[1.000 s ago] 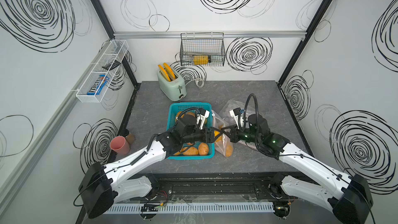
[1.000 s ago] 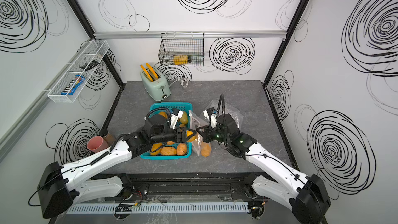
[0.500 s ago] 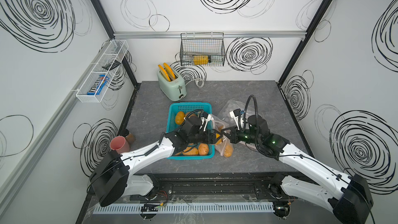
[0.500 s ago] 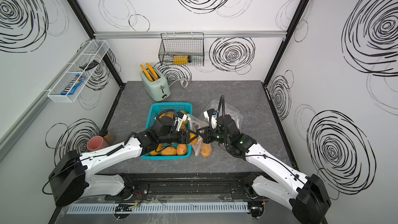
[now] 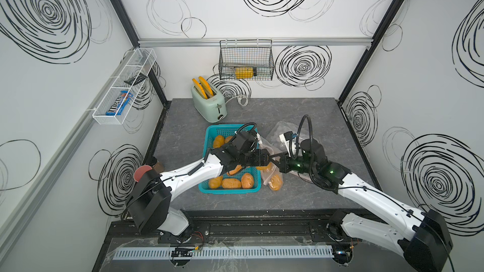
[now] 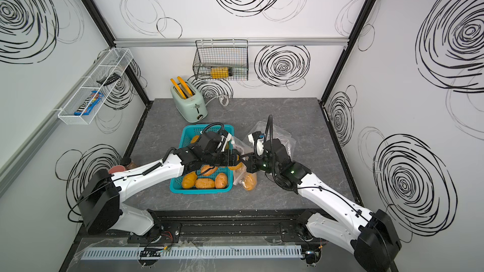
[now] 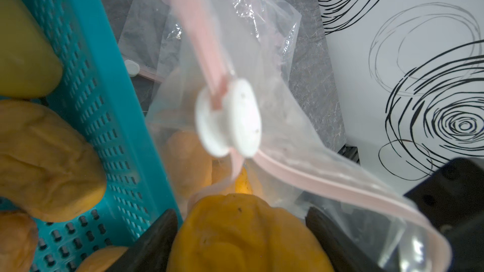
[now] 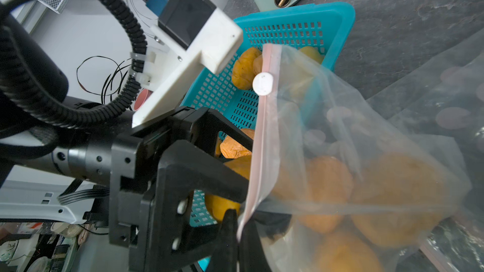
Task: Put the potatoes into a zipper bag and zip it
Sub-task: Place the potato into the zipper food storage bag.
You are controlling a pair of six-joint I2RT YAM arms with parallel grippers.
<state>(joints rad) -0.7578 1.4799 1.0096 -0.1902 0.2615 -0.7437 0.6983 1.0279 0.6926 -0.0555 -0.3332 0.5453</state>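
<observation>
The job looks partway done. On the left, the teal basket (image 5: 229, 191) holds several potatoes (image 5: 231, 183) that are not yet moved, some of them hidden under the arm. Just past its rim, the left gripper (image 7: 239, 211) has its jaws set wide around one potato (image 7: 243, 247), letting it go right at the mouth of the clear bag (image 8: 366, 116). A few more lie inside that bag, which sags onto the table just beside the basket. Its white slider (image 7: 230, 119) sits partway along the pink strip, and the mouth is open. Further right, the right gripper (image 8: 239, 228) is clamped on the bag's rim, holding it up. What seems left is to drop this one in, move the rest, and then zip the bag.
</observation>
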